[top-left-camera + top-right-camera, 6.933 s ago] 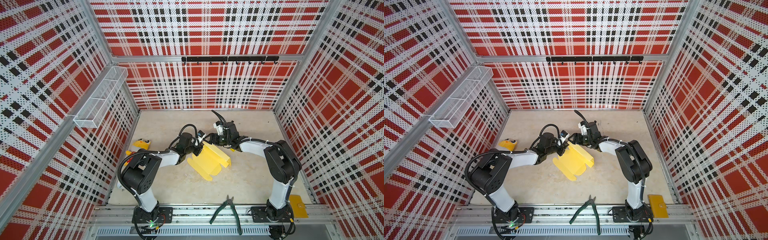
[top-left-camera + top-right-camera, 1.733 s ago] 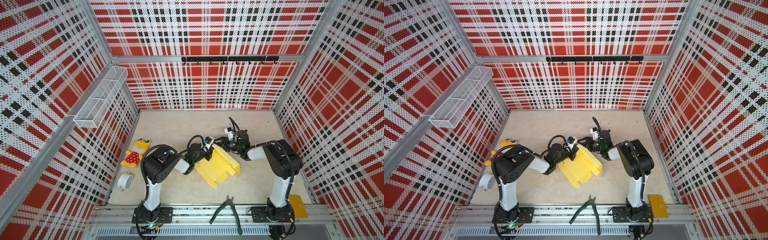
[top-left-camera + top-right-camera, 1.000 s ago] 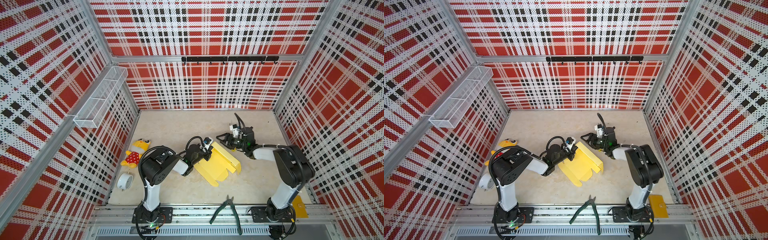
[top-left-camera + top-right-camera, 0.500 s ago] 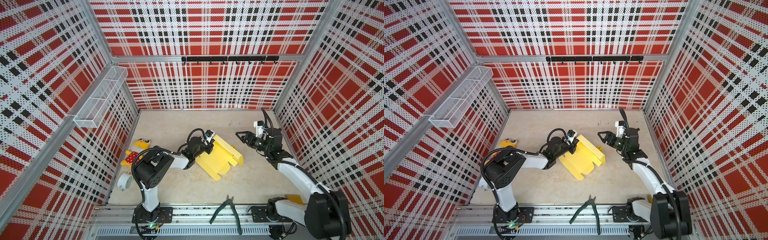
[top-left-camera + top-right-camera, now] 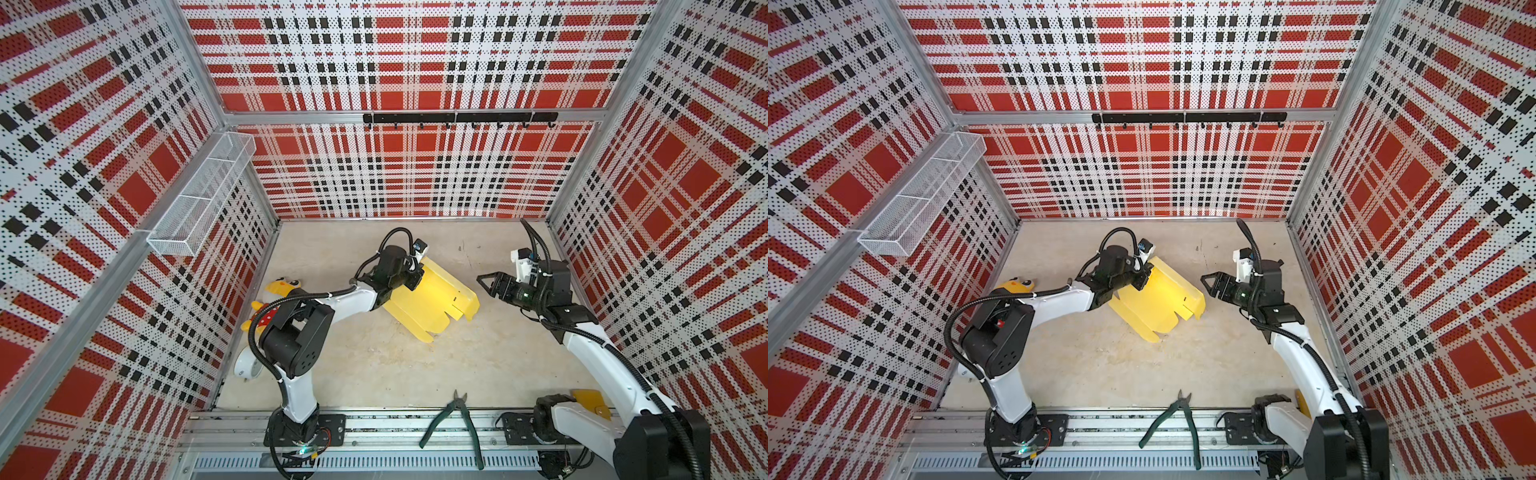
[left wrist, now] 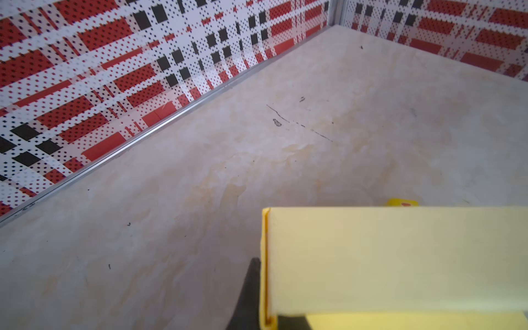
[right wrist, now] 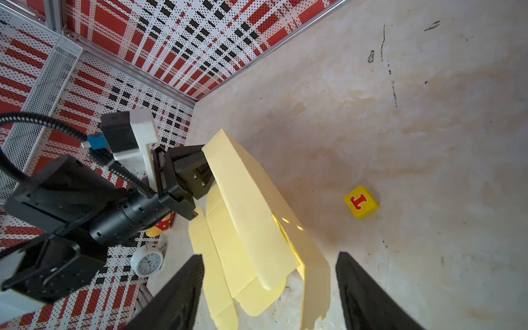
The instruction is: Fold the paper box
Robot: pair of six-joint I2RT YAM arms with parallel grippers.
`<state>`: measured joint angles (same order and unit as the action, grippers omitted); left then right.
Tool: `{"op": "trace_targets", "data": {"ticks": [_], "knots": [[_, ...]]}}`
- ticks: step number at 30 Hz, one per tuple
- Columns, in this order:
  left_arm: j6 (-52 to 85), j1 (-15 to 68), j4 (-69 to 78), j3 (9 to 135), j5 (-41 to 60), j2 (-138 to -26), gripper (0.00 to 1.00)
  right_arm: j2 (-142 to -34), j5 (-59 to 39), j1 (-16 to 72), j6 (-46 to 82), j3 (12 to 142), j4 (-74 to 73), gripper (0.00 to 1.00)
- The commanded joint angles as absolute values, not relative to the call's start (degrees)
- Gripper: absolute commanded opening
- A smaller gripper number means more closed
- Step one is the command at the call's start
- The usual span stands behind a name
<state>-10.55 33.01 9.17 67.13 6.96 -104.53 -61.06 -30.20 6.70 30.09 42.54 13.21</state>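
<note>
- Step in hand: we're mid-fold on a side panel. The left gripper (image 5: pixel 417 277) is clamped on the back-left end of the paper box (image 5: pixel 432 301) and holds one large panel lifted off the sheet.
- The right gripper (image 5: pixel 482 284) has its jaws wide apart with nothing in them. It hangs just off the box's right end, pointing at it without touching.
- Box position: held up above the table (image 5: pixel 374 365), about mid-width, nearer the back edge than the front, between the two grippers.
- Look: pale yellow thin card, die-cut.
  - The lifted panel is tilted, not upright, and its gripped edge looks doubled over in the left wrist view.
  - The rest hangs clear of the table, with rounded tabs toward the front edge.
  - A short flap stands up at the end nearest the right gripper.
  - Small slots near the crease let light through.
- No walls are locked and no lid is formed, so we judge the task to be early.
- Next, as we read it: the right gripper stays clear while the left swings the box around to the left.

  - The card looks springy and will likely relax if the left lets go.
- A small yellow cube (image 7: pixel 361 202) sits on the table behind the box, apart from it, so we'd keep the sweep clear of it.
</note>
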Motion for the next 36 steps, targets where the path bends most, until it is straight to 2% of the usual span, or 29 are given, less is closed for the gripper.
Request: {"op": "trace_targets", "data": {"ticks": [1, 4, 8, 15, 19, 25, 29, 32, 36], "knots": [[-16.3, 30.9, -8.7, 73.8, 12.4, -101.7, 0.0, -58.6, -28.5, 7.1, 26.2, 43.2, 14.8, 0.76], [-27.6, 30.8, -27.1, 83.4, 17.1, -104.0, 0.0, -57.8, -27.5, 7.1, 25.1, 42.2, 15.5, 0.76], [-47.8, 30.7, -45.6, 93.4, 17.4, -106.6, 0.0, -57.5, -26.1, 7.1, 22.9, 41.8, 17.2, 0.76], [-80.7, 32.4, -51.3, 97.7, 9.9, -108.3, 0.0, -55.4, -22.8, 7.0, 22.7, 39.5, 17.3, 0.76], [-100.6, 33.6, -62.4, 101.7, 7.5, -111.5, 0.0, -53.6, -20.4, 6.9, 21.3, 39.6, 21.1, 0.77], [-120.5, 35.5, -62.6, 100.2, -1.6, -114.4, 0.0, -48.3, -15.5, 5.7, 20.3, 38.1, 25.9, 0.86], [-131.3, 36.4, -62.4, 99.7, -2.2, -115.8, 0.0, -45.9, -13.1, 5.5, 19.9, 37.0, 27.9, 0.92], [-138.2, 37.7, -61.3, 99.1, -1.8, -116.5, 0.0, -44.0, -11.6, 5.4, 20.8, 36.0, 28.5, 1.0], [-146.5, 39.3, -56.3, 96.3, -0.8, -117.0, 0.0, -39.8, -4.6, 5.4, 24.1, 34.6, 31.3, 1.0]]}}
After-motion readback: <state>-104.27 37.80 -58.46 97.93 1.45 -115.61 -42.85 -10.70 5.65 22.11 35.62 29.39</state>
